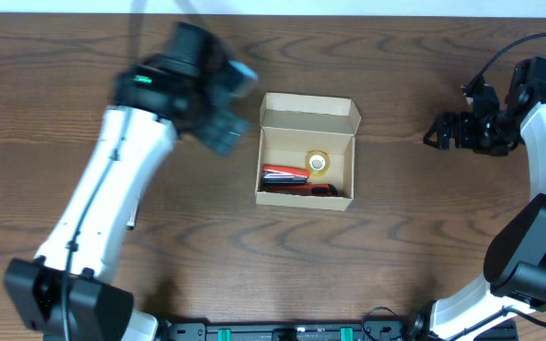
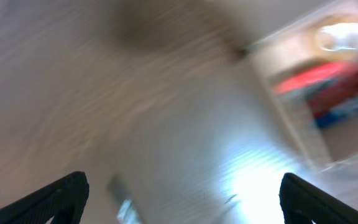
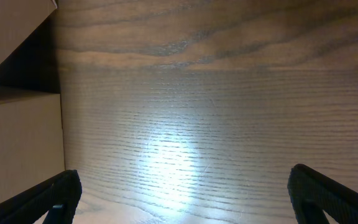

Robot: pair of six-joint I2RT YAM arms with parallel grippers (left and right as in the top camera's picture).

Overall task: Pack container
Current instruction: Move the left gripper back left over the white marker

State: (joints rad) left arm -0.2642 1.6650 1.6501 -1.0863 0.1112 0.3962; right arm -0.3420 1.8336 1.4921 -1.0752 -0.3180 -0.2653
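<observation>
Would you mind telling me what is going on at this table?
Two robot arms are packing a cardboard box. It stands open between them with a tape roll and a red tool inside. The left gripper hovers open and empty just left of it; the right gripper hangs open and empty, far right.

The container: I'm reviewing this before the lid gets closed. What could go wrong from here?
The left gripper is blurred with motion close beside the container's left wall; a sweep could knock it askew. The tape roll and red tool lie loose inside, so a shove could shift them. The lid flap stands open, easy to snag.
</observation>
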